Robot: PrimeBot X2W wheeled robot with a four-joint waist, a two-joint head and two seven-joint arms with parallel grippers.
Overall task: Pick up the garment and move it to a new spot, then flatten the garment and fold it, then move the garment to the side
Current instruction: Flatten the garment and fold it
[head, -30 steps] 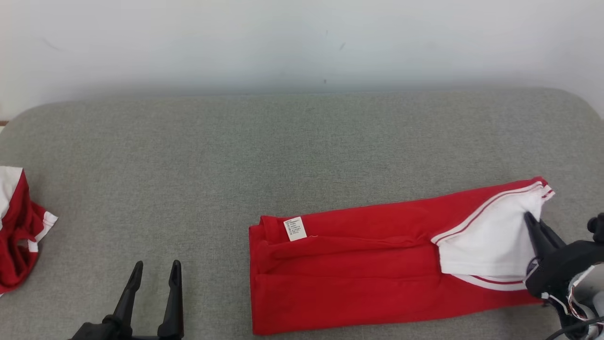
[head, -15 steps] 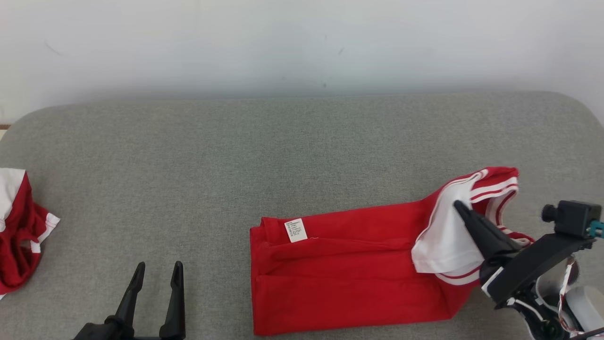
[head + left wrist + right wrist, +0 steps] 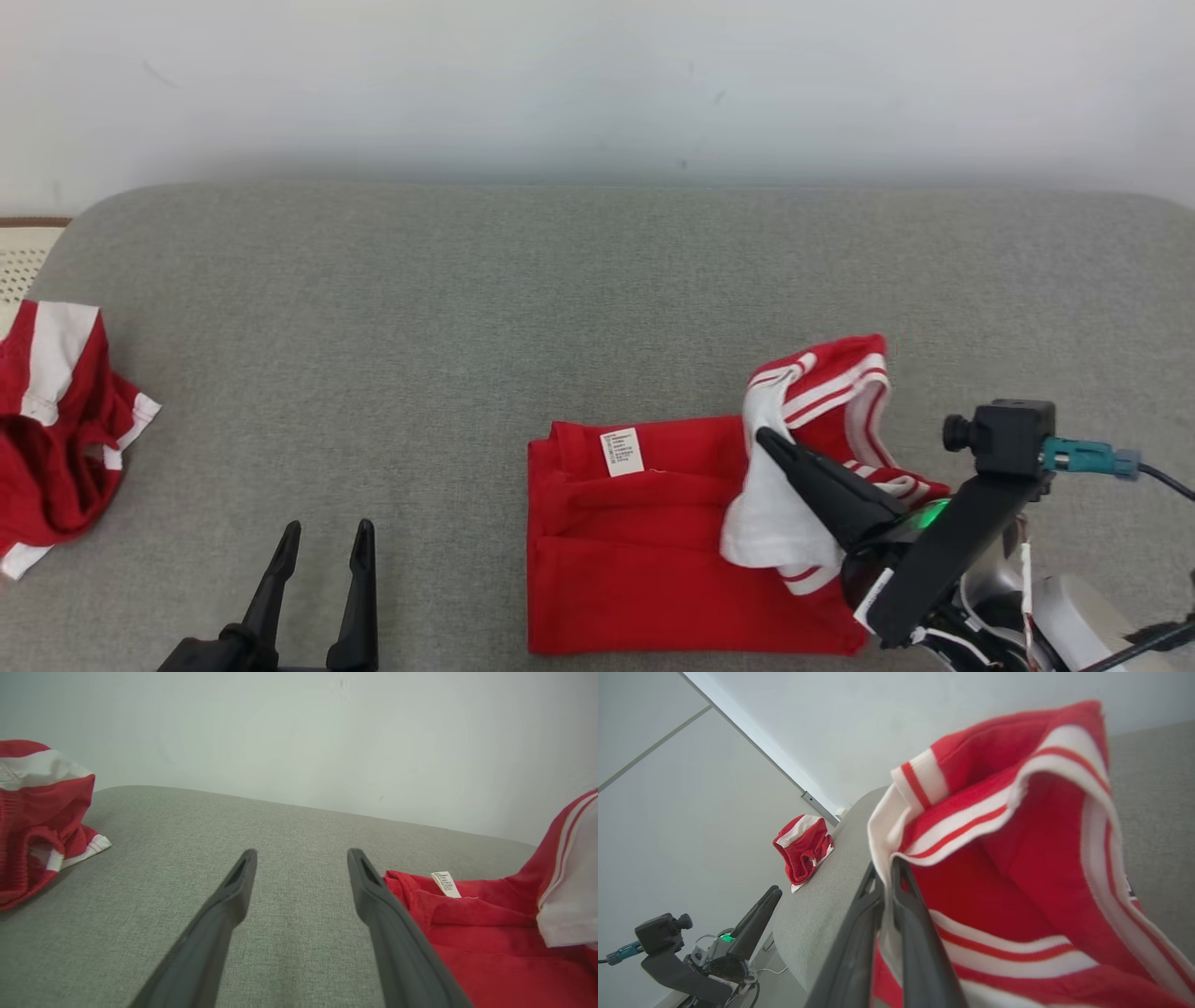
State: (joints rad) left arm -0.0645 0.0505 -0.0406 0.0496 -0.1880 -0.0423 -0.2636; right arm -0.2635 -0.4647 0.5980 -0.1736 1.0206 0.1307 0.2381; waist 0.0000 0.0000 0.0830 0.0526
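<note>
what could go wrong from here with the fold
1. The right end effector pinches just a thin edge of the red garment. That grip may slip and drop the lifted end in a heap.
2. The left end effector is open and off the cloth, so nothing pins the flat end near the label. A pull might drag the whole garment.
3. The lifted end looks bunched, so it may land creased.

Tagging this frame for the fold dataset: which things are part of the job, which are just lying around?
In the job: red garment, white striped end lifted; right end effector, shut on that end; grey padded surface under it.
Lying about: crumpled red-and-white garment at far left; left end effector, open, idle.
</note>
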